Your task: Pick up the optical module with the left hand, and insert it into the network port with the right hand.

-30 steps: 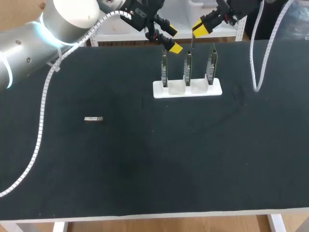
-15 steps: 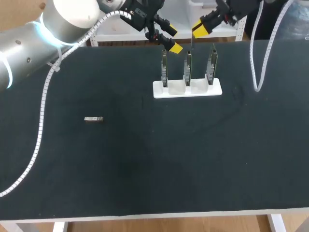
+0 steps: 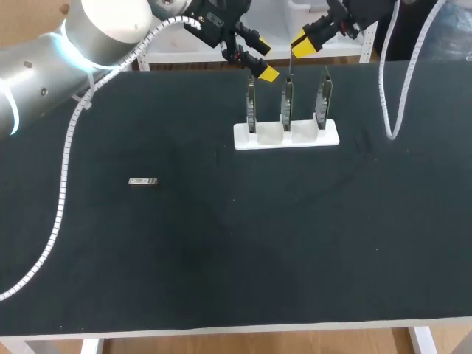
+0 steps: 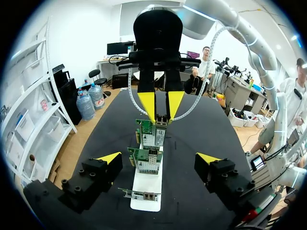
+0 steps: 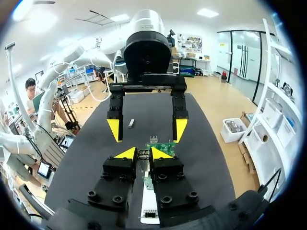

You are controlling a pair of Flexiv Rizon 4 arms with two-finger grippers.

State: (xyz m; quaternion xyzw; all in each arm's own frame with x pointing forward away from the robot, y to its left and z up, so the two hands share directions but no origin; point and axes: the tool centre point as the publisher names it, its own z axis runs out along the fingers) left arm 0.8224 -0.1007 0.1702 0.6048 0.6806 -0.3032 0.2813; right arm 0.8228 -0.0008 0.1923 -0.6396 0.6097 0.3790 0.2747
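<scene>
A white stand (image 3: 286, 135) at the table's far side holds three upright network cards (image 3: 286, 103). My right gripper (image 3: 299, 46) hangs over the middle card, shut on a slim metal optical module (image 3: 290, 66) that points down at the card's top. In the right wrist view the module (image 5: 142, 154) sits between the gripper's (image 5: 140, 154) yellow tips, just above a green card (image 5: 164, 146). My left gripper (image 3: 264, 60) stands open beside the leftmost card, holding nothing; in its own view its fingers (image 4: 158, 160) straddle the row of cards (image 4: 149, 160) and face my right gripper (image 4: 165, 104).
A second optical module (image 3: 143, 181) lies flat on the dark mat at the left middle, and it also shows in the right wrist view as a small metal module (image 5: 131, 123). A white cable (image 3: 387, 96) hangs down over the table's right side.
My right gripper has shifted slightly left and away with the module. The left arm, the cards and the loose module have not moved.
</scene>
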